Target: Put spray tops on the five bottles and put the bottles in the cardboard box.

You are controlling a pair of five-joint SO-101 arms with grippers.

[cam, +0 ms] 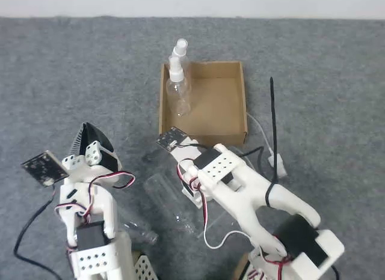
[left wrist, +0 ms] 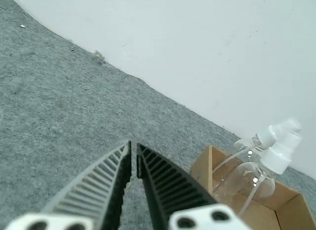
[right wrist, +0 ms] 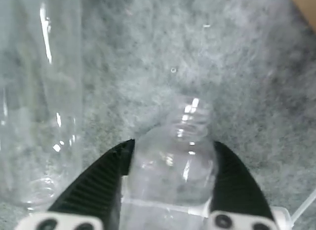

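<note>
My right gripper (right wrist: pixel 171 145) is clamped on an uncapped clear bottle (right wrist: pixel 183 156), lower centre of the high view. A hard squeeze could buckle it, and a careless swing could knock the loose bottle (right wrist: pixel 44 92) just beside. My left gripper (left wrist: pixel 133 145), lower left, is closed and empty. The cardboard box (cam: pixel 243 100), upper centre, has bare room right of two capped bottles (cam: pixel 178 82).

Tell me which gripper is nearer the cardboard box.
Right. The right gripper, holding an uncapped bottle, sits just by the cardboard box's near wall; the left gripper is farther off to its side.
</note>
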